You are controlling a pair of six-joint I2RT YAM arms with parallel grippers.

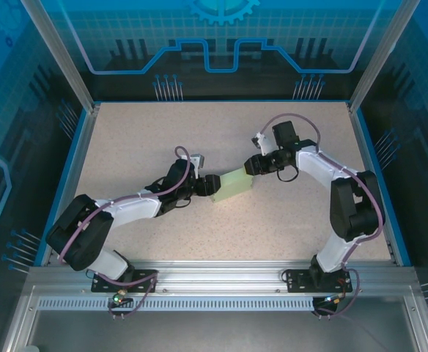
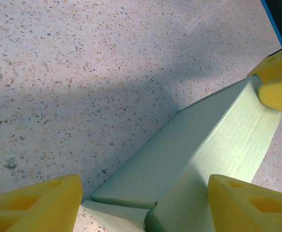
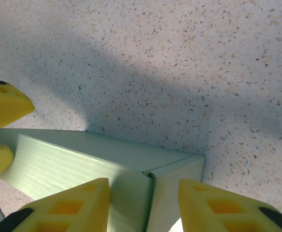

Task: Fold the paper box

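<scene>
Left gripper (image 1: 208, 183) jaws stand part open around left end of pale mint-green card paper box (image 1: 234, 183), mid-frame on speckled table (image 1: 126, 139); right gripper (image 1: 253, 166) jaws clamp its right end. Body looks formed; left end flap seems untucked.

A speckled beige bench (image 1: 148, 147) with a blue rim (image 1: 78, 158) fills the middle of the top view. Across the upper frame stands a blue wall panel (image 1: 126, 37) printed with grid lines, circuit traces and a gear (image 1: 221, 9) at top centre. Silver aluminium posts (image 1: 58, 55) slant at upper left and upper right. A slotted aluminium rail (image 1: 221, 301) crosses the bottom. Soft shadows (image 2: 107, 96) lie on the bench in both wrist views.
</scene>
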